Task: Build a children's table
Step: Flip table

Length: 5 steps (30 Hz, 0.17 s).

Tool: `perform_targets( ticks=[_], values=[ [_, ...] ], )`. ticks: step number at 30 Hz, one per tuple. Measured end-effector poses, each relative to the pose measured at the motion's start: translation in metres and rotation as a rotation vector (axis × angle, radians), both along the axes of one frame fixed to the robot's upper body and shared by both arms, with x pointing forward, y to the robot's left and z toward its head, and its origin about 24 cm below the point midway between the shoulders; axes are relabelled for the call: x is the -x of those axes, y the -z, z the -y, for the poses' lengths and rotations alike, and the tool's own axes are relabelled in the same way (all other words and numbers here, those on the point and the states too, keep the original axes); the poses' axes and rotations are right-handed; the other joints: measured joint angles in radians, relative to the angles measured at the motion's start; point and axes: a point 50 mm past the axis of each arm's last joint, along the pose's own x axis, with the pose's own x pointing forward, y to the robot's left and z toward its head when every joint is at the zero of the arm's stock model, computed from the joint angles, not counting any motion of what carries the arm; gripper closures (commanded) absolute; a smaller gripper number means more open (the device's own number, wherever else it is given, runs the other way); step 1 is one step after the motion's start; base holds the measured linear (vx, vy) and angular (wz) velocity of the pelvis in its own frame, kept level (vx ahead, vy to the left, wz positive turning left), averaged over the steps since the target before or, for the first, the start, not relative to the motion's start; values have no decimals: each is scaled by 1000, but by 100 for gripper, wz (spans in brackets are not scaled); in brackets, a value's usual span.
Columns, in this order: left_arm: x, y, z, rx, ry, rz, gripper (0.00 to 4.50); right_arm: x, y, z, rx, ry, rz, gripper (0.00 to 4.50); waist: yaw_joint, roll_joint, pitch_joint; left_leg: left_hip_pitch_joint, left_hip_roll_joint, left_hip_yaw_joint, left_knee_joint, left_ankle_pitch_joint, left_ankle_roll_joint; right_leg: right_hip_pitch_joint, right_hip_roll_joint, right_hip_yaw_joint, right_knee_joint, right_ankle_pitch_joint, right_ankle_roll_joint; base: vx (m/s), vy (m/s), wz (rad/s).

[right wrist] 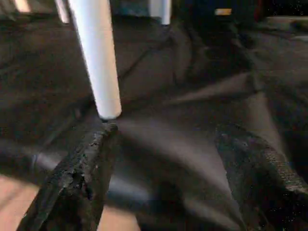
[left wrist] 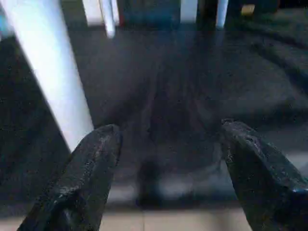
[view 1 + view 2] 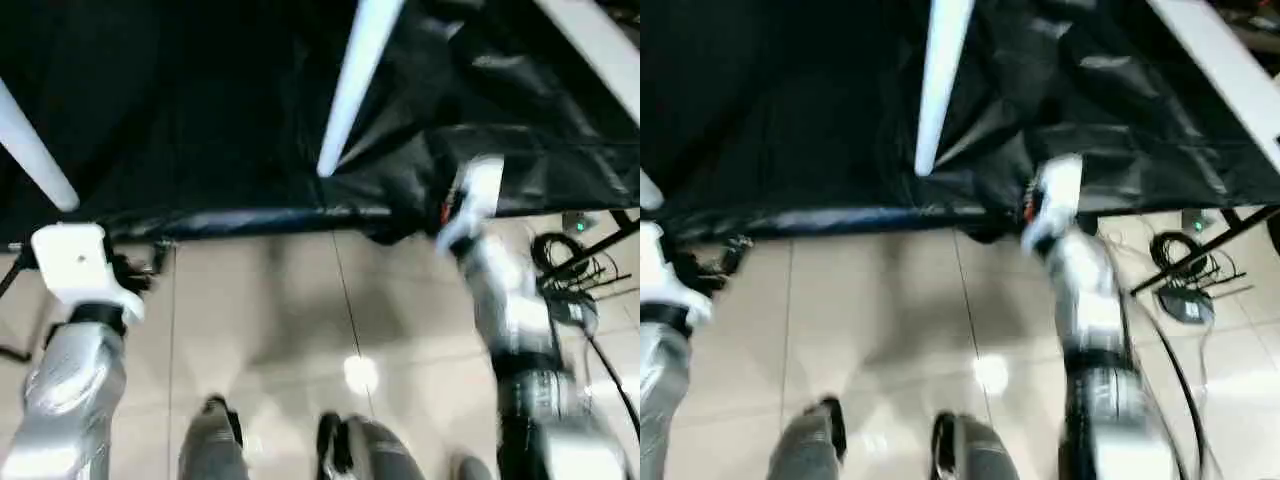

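Both grippers had their two black fingers spread wide and held nothing. Between the fingers of the left gripper (image 2: 166, 178) only the black cloth was visible, and one long white tapered round plastic leg (image 2: 50, 72) stood close beside its left finger (image 2: 84, 178) without being gripped. The right gripper (image 1: 166, 178) was the same: a second white tapered leg (image 1: 98, 57) ended just above the tip of one finger (image 1: 82, 178), and I could not tell if it touched that finger.

From the head camera, this second leg (image 3: 352, 85) lay slanted on the wide black crumpled plastic sheet (image 3: 200, 120), with its narrow end pointing toward the robot, near the sheet's front edge. The first leg (image 3: 30, 145) lay at the left side of the sheet, its rounded end just beyond the white left wrist housing (image 3: 75, 262). At the upper right corner a flat white plastic edge (image 3: 1230, 65) crossed the sheet diagonally; it seemed to belong to the table, but I could not say which part.

Nearer to the robot was a glossy beige tiled floor (image 3: 280, 320). The silver right forearm (image 3: 1090, 330) reached forward over it toward the sheet. Some black cables (image 3: 1185, 265) lay on the floor at the right, beside a small grey device (image 3: 1188, 303).
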Motion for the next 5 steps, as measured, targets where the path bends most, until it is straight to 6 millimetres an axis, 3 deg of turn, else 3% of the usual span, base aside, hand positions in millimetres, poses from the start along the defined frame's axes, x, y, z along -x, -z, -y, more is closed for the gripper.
perform_targets(
  ticks=[3,5],
  values=[
    [-2,-2,11,-26,20,65,82,19,4,-12,-13,69,22,103,2,17,-33,8,-2,-1,-2,0,0,8,-1,1,-6,-1,6,0,0,0],
    [-3,-2,13,-22,16,91,82,27,3,-10,-28,120,42,103,5,24,-52,8,-3,-1,-2,0,0,8,-1,2,-7,-1,6,0,0,0]
  ],
)
